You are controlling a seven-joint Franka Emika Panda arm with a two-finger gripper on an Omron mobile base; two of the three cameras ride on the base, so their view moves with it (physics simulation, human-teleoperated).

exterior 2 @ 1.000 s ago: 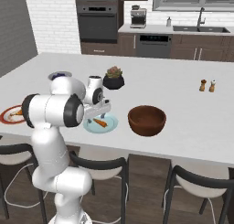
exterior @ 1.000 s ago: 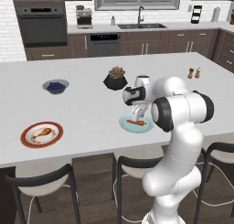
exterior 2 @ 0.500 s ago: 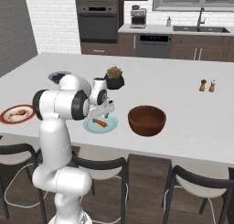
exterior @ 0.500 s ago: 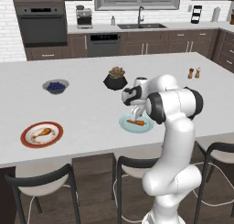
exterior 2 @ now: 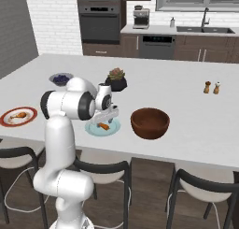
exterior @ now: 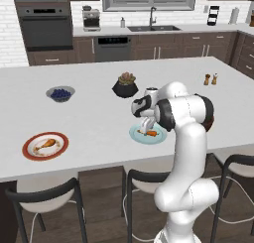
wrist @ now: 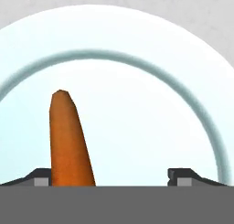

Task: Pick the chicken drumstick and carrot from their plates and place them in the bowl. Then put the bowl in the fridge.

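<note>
The small orange carrot point(wrist: 68, 136) lies on the pale blue plate point(wrist: 151, 104) in front of me. My gripper point(wrist: 112, 177) hangs low over that plate, open, its fingertips point(wrist: 183, 175) either side of the carrot, which sits close to the left one. The base views show the carrot point(exterior: 151, 134) point(exterior 2: 103, 126), its plate point(exterior: 159, 138) point(exterior 2: 113, 128) and the gripper point(exterior: 145, 127) point(exterior 2: 105, 119). The chicken drumstick point(exterior: 46, 143) point(exterior 2: 17, 114) rests on the red-rimmed plate point(exterior: 29, 152) point(exterior 2: 6, 122) far to the left. The reddish-brown bowl point(exterior 2: 150, 123) stands just right of the blue plate. The fridge is out of view.
A grey bowl of blueberries point(exterior: 60, 93) point(exterior 2: 60, 78) and a black plant pot point(exterior: 125, 86) point(exterior 2: 115, 80) stand further back on the white counter point(exterior: 99, 118). Salt and pepper shakers point(exterior: 211, 79) point(exterior 2: 212, 87) are at the far right. Dark stools point(exterior: 47, 200) line the near edge.
The hand has sunk a little lower over the blue plate, and the arm has drawn more upright. The carrot, drumstick and bowl lie where they were.
</note>
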